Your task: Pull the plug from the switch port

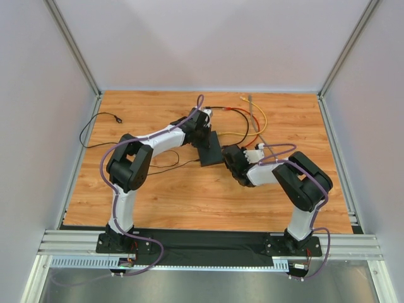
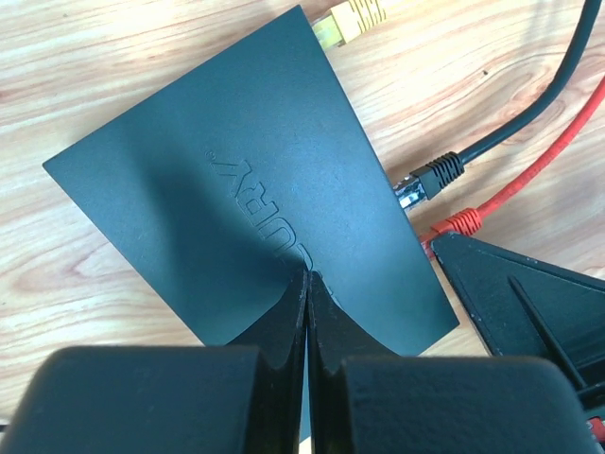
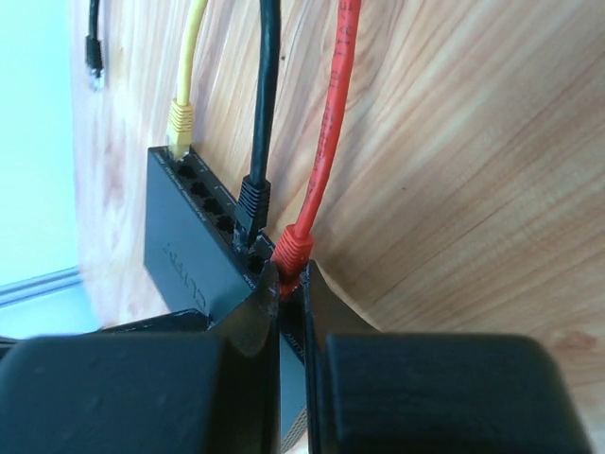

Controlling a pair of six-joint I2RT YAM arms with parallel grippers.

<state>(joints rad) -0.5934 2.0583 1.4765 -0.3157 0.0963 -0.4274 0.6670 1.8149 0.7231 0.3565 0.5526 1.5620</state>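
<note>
Three cables (image 3: 267,95) running into the flat matte black switch box (image 2: 236,189), right claw (image 3: 288,274) pinching closed on the red plastic plug (image 3: 293,248), left claw (image 2: 307,279) fully closed, pressing its top.

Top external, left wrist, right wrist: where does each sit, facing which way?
Top external: above and behind the bases, looking down on the table; left arm and right arm show, meeting at the switch.
Left wrist: looks down on the switch's top; shut left tool shows.
Right wrist: faces the socket row; right tool grips the red plug.
Shared: both wrist views show the yellow plug and black plug.
</note>
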